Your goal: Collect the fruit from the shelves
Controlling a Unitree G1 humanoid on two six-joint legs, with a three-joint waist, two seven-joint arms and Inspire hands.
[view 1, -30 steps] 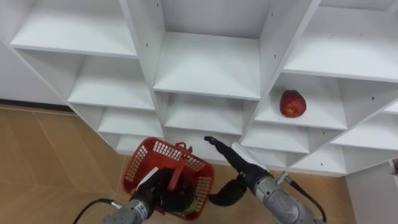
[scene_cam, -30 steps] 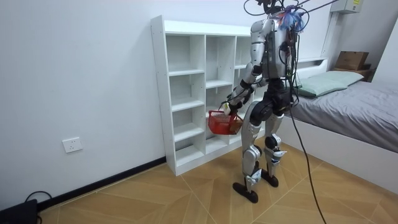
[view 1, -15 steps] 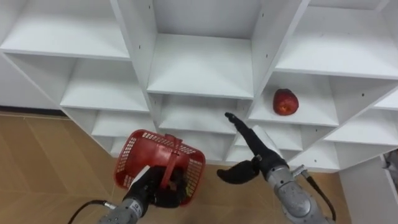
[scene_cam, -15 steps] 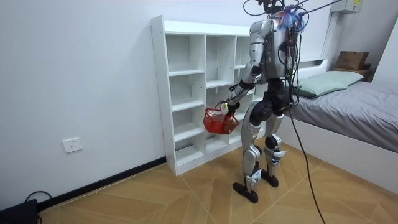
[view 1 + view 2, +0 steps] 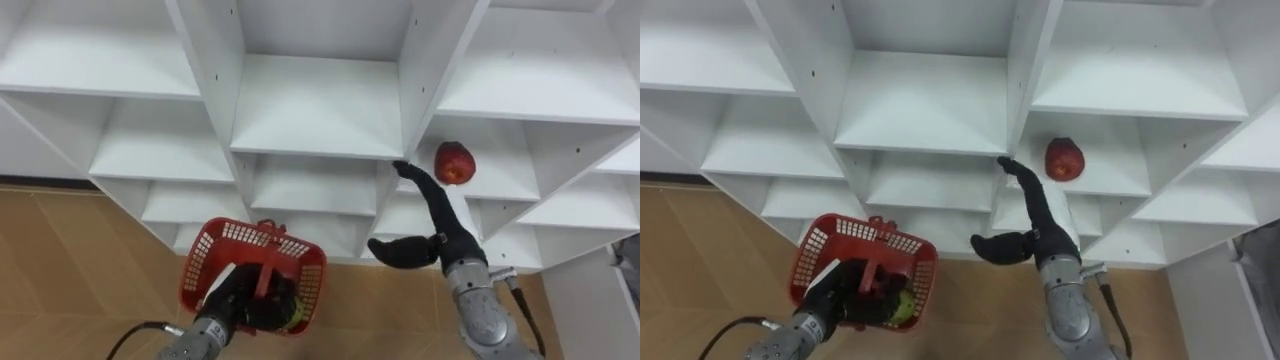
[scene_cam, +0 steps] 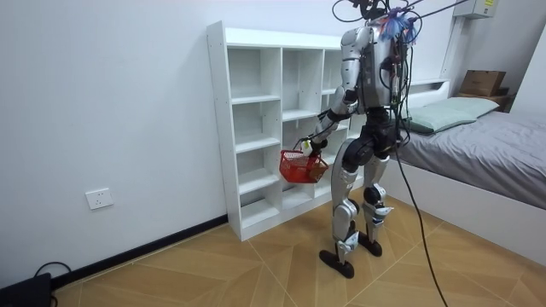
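Fruit shows at two places. At the left, we note a yellow-green piece (image 5: 902,305) lying low in the red basket (image 5: 205,268). The left hand (image 5: 232,303) is clamped round the handle (image 5: 272,262), presumably so the load travels with the robot. At the right, the right hand (image 5: 445,238) reaches up, fingers straight, thumb spread, holding nothing. Its tips are near the red apple (image 5: 455,162) but apart from it. The apple rests in a right-column compartment of the white closet (image 5: 320,100). We judge the spread is set for closing round it.
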